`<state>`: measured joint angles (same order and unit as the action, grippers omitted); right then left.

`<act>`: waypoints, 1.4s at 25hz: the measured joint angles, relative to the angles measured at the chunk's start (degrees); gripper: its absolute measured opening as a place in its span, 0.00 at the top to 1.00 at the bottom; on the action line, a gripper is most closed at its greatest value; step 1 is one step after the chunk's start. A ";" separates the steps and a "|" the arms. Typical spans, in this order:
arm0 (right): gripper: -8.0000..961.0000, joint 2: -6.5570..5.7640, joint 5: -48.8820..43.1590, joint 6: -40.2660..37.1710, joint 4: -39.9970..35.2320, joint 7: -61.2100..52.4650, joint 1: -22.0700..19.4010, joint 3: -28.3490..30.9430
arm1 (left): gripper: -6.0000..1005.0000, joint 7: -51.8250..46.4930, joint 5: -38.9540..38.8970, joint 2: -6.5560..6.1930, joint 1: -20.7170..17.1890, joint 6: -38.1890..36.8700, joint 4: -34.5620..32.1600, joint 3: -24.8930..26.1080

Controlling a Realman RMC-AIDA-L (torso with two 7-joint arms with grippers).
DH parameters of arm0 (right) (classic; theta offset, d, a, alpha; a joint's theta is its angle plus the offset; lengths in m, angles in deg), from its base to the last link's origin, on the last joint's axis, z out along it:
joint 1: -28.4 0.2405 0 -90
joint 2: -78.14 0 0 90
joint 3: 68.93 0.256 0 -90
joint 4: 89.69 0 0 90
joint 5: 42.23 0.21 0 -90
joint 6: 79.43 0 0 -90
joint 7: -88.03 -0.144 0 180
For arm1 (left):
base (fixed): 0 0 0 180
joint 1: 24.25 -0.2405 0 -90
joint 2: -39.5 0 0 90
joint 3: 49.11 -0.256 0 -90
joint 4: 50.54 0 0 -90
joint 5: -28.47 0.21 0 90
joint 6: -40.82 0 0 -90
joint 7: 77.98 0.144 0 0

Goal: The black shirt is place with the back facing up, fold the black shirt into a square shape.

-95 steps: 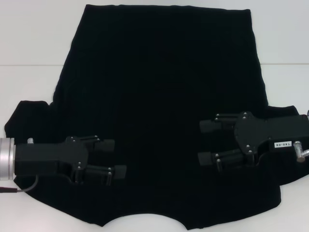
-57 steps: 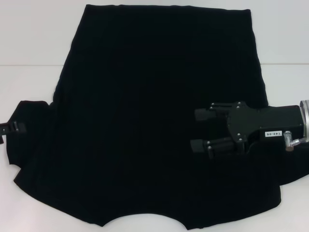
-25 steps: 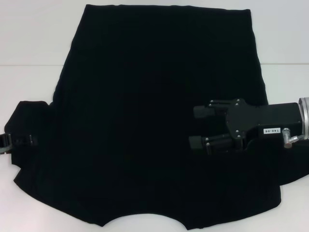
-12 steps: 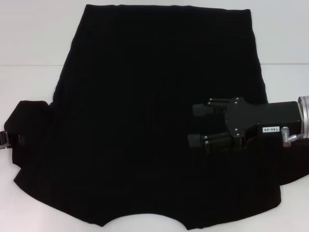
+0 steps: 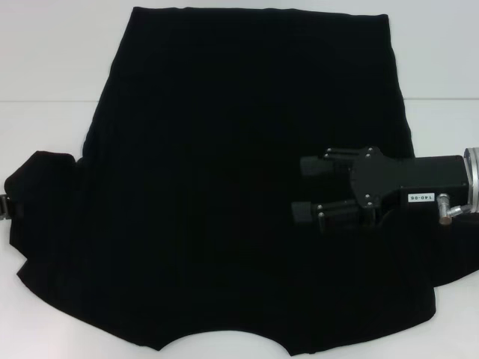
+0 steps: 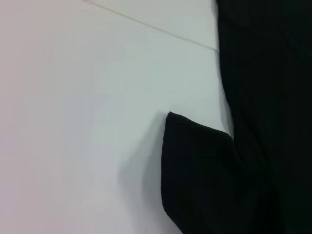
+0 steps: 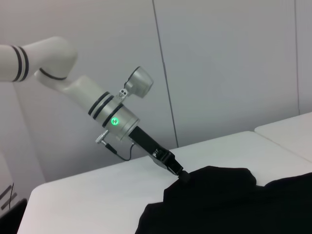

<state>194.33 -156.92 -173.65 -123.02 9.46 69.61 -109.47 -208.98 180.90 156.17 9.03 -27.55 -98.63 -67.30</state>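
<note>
The black shirt (image 5: 239,149) lies flat on the white table (image 5: 45,60), hem far, curved neckline at the near edge. My right gripper (image 5: 305,190) is open and empty, well above the shirt's right side, beside the right sleeve (image 5: 449,262). My left gripper (image 5: 4,206) shows only at the picture's left edge, at the tip of the left sleeve (image 5: 41,202). In the right wrist view the left gripper (image 7: 183,175) is pinched on the sleeve's edge, which bulges up a little (image 7: 214,178). The left wrist view shows the sleeve corner (image 6: 195,170) beside the shirt's body (image 6: 263,73).
A seam (image 5: 45,102) runs across the table on both sides of the shirt. Bare white table lies to the left, right and behind. A grey wall (image 7: 219,58) stands behind the left arm (image 7: 97,105).
My left gripper left the shirt's middle, went to the left sleeve tip and has drawn it slightly outward. My right gripper shifted a little leftward over the shirt and stays open.
</note>
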 joint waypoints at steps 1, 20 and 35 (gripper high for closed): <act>0.05 0.20 0.00 0.00 0.01 0.00 -0.08 0.28 | 0.98 0.13 -0.01 -0.02 0.09 0.15 0.00 0.00; 0.05 2.16 0.79 0.88 0.11 0.00 -0.17 1.25 | 0.96 1.81 0.90 -1.05 1.66 8.47 -0.04 0.00; 0.05 2.17 0.98 0.88 0.11 -0.09 -0.31 1.26 | 0.93 2.24 -1.24 -1.47 4.23 0.42 0.03 -0.31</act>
<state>196.50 -155.94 -172.77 -122.91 9.37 69.30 -108.21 -206.74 179.66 154.70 13.25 -27.12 -98.60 -67.61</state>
